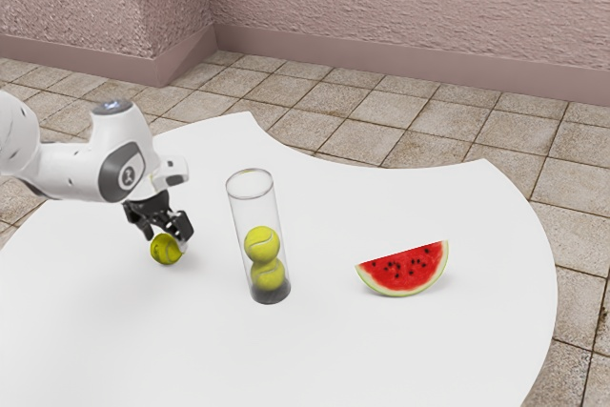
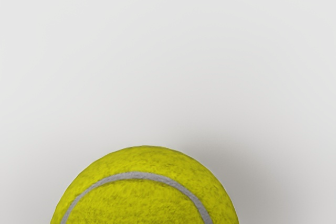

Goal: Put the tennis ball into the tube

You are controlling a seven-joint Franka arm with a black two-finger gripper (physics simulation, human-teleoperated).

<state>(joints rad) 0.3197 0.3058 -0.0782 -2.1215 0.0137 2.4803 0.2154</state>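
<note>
The tennis ball is yellow-green with a curved grey seam. The watermelon slice shows red flesh speckled with black seeds above a pale-green rind; the table is plain white.

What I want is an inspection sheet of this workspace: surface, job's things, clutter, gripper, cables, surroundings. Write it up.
Surface: smooth white tabletop with curved edges.
Job's things: fuzzy yellow-green tennis ball with a grey seam, outside the tube; clear cylindrical tube with a dark base, upright, open-topped, holding two yellow-green tennis balls, one above the other.
Clutter: red watermelon slice with black seeds and green rind, apart from the tube, towards the exterior view's right.
Gripper: black two-finger gripper on a white arm, down at the loose ball; whether it grips cannot be told.
Cables: nothing seen.
Surroundings: beige-brown tiled floor; rough pinkish wall with a baseboard.
</note>
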